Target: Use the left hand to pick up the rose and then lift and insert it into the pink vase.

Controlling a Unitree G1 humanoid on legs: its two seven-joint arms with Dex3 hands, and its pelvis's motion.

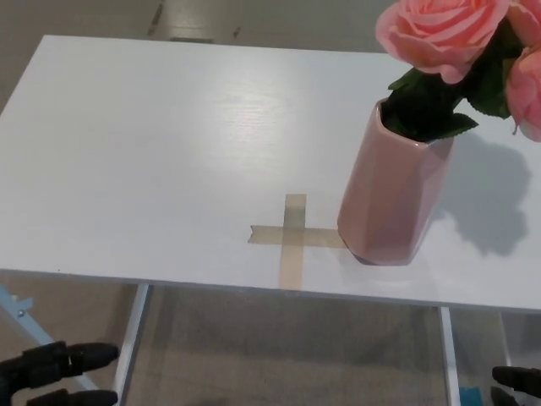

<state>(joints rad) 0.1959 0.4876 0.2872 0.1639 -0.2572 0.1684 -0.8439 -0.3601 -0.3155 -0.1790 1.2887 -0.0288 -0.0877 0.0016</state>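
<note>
White rectangular laminate table [152, 152]: bare save tan tape cross [292, 238] and vase. Glossy pink ceramic vase [390, 196], upright beside cross, already holding pink fabric roses [444, 34], stems hidden, leaves at rim. Black left hand [55, 372]: below table's near edge, down-left of vase, empty, fingers apart. Black right hand [516, 385]: cropped, state unreadable.

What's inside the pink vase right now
Pink roses with dark green leaves rise out of the pink vase. Their stems go down through the mouth, but the opaque wall hides them and anything else inside.
</note>
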